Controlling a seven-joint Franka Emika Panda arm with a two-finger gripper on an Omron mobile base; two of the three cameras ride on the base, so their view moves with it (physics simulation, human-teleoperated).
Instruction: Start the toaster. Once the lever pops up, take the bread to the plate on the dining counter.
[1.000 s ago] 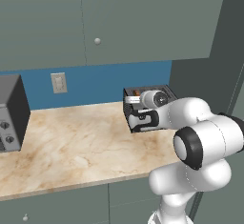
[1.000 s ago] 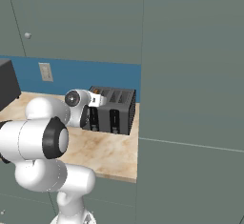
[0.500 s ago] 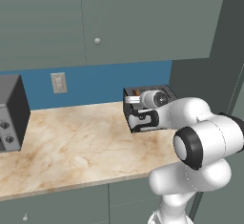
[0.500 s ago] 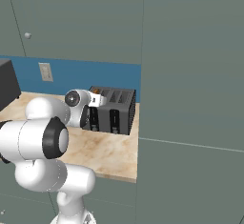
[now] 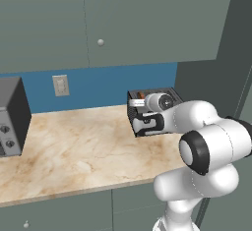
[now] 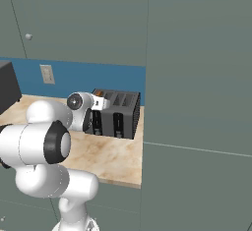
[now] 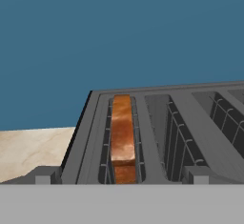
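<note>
The dark grey toaster [image 5: 170, 95] [image 6: 123, 112] stands at the right end of the marbled counter, against the blue wall. One orange-brown slice of bread [image 7: 122, 137] sits upright in its left slot, with its top edge showing as an orange bit [image 6: 98, 93]. My gripper [image 7: 120, 176] [image 6: 102, 102] is level with the toaster's top front edge and points along the slots toward the wall. It is open, and its fingertips [image 7: 44, 175] stand wide apart on either side of the bread slot with nothing held. The plate and the dining counter are out of view.
A grey oven box with knobs [image 5: 10, 119] stands at the counter's left end. Bare marbled counter [image 5: 74, 146] lies between it and the toaster. A wall outlet [image 5: 60, 85] is on the blue wall, grey cabinets [image 5: 100, 42] hang above, and a tall grey panel [image 6: 197, 77] rises right of the toaster.
</note>
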